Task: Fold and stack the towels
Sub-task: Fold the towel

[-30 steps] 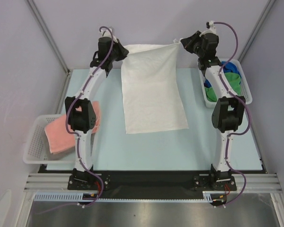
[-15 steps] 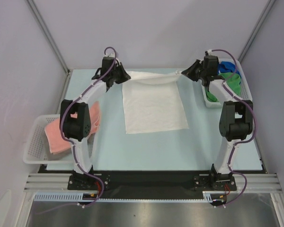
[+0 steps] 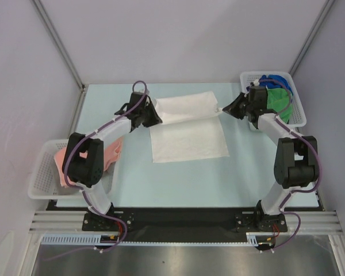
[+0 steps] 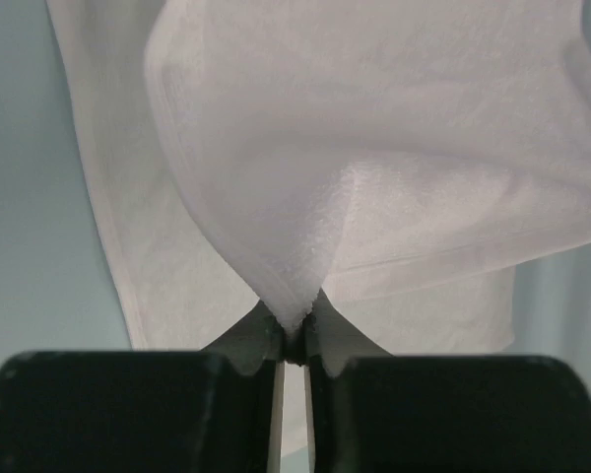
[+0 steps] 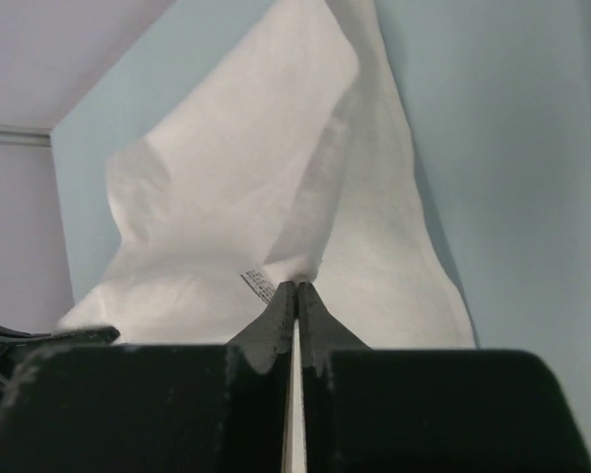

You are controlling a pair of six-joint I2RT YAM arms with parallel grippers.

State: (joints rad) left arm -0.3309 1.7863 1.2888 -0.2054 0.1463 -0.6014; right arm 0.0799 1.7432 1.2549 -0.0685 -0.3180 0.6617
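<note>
Two white towel corners are clamped — left pincer on one, right pincer on another; tag illegible.

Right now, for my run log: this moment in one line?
step: fold white towel | left hand: shut on corner | right hand: shut on tagged corner | held edge: raised off table
</note>
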